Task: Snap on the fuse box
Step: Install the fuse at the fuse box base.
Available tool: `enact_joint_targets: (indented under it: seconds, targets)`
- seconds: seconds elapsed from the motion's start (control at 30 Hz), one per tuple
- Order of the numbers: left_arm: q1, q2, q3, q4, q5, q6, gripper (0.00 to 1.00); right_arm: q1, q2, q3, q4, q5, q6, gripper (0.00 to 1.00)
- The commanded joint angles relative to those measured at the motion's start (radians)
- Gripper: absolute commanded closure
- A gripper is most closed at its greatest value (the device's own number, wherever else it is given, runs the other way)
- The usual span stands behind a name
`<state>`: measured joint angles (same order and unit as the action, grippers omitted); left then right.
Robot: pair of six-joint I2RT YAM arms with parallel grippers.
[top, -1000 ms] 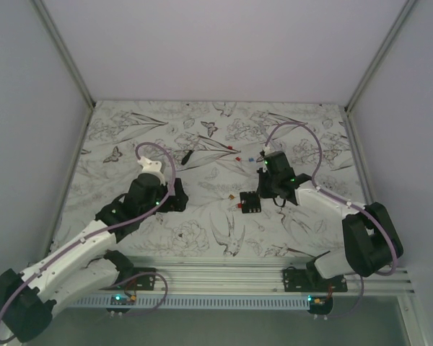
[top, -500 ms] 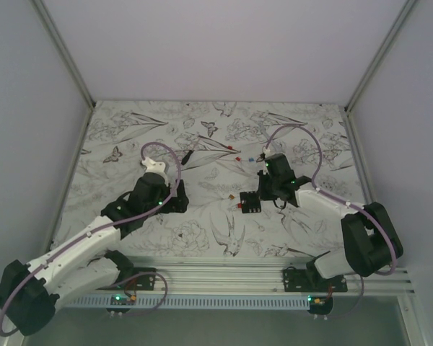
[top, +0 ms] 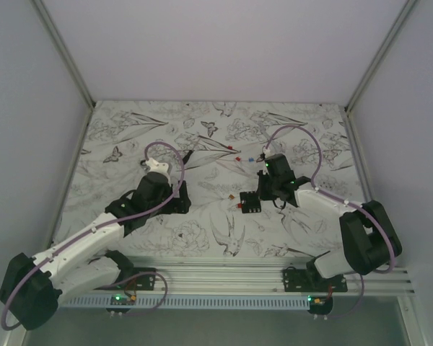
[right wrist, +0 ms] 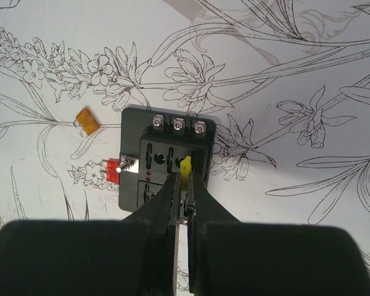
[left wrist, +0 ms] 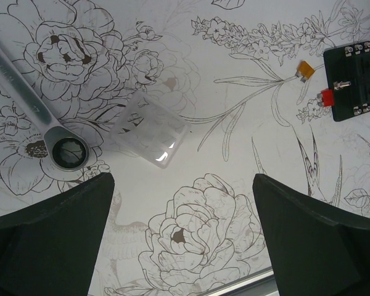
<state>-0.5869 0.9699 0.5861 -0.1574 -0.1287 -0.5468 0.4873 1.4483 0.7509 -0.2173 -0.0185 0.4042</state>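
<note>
Nearest you, toward the near-left corner, your left gripper [left wrist: 182, 209] hangs with its fingers spread wide. A clear plastic cover [left wrist: 149, 131] lies on the table ahead of it (a ring wrench [left wrist: 24, 92] lies beside that). Just right of the table's middle sits the fuse box [right wrist: 149, 154]. Your right gripper [right wrist: 182, 182] pinches 1 yellow fuse [right wrist: 185, 166] at the box's slotted top. 1 orange fuse [right wrist: 87, 121] lies loose near the box, on its left-edge side. Farther back lies a black stick tool [top: 186, 155].
</note>
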Motion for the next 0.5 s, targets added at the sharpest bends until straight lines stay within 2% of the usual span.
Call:
enact_joint_targets:
  seconds: [0.0,0.47]
  targets:
    - [0.007,0.007,0.024,0.01,0.015,-0.009,0.0,-0.007,0.01,0.009,0.031,-0.003,0.014,1.0]
    - [0.007,0.007,0.018,0.017,0.019,-0.013,0.0,-0.006,0.011,-0.001,0.03,0.032,0.017,1.0]
